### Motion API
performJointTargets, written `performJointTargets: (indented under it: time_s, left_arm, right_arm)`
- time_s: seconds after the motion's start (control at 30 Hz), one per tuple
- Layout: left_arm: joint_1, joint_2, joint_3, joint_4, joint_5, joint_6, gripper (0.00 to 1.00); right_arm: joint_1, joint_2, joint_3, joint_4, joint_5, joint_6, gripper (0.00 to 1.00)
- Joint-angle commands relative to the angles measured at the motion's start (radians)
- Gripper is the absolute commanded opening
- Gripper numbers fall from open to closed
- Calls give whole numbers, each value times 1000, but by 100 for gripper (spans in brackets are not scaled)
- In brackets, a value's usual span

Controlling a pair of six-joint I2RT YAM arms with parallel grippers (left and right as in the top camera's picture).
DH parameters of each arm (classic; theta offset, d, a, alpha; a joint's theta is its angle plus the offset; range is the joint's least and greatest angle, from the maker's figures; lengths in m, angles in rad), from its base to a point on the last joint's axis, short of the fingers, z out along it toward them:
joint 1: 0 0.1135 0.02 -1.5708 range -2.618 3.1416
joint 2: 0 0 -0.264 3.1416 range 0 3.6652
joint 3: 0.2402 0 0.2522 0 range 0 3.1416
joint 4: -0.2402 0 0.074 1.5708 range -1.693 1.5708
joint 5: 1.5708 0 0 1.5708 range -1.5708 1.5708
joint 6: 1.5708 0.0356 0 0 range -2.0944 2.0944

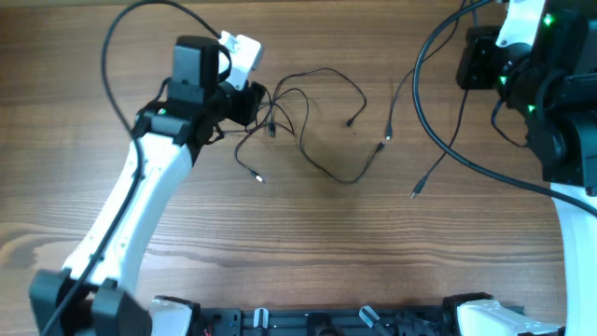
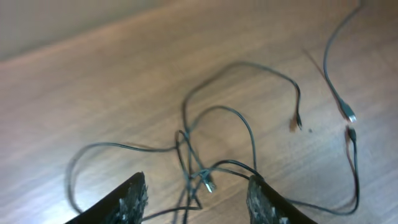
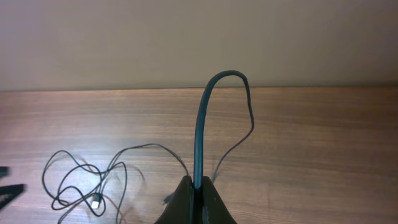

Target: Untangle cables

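Straddling the tangled cables [image 2: 208,184], the left claw [image 2: 198,200] hangs wide apart.

No text, label, brand, number or sign can be read in any view. The thin black cables [image 1: 350,181] with small plugs, lying between and just ahead of the fingers of the left pincer [image 2: 196,190], show no legible marking, nor does the brown wood-grain table [image 1: 280,252].
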Motion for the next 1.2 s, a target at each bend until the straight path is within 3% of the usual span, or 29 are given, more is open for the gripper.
performJointTargets:
  time_s: [0.0, 0.2, 0.33, 0.4, 0.57, 0.73, 1.17]
  left_arm:
    - [0, -45, 0, -24, -59, 19, 55]
    - [-40, -47, 0, -72, -55, 11, 56]
    - [-79, -47, 0, -71, -55, 11, 56]
    - [-98, -47, 0, -71, -55, 11, 56]
    - [-124, -47, 0, -73, -55, -18, 57]
    - [-126, -47, 0, -82, -47, -41, 59]
    - [-160, -47, 0, -106, -3, -64, 59]
  right_arm:
    - [-1, 0, 29, 18, 104, 20, 4]
    - [-3, 0, 31, 105, 425, -12, 4]
    - [-65, 2, 38, 121, 500, -80, 4]
    - [-161, 12, 44, 114, 492, -85, 4]
    - [-396, 47, 44, 60, 195, -9, 4]
    - [-552, 115, 48, 18, 22, 51, 4]
    - [-596, 392, 180, 141, 74, 135, 4]
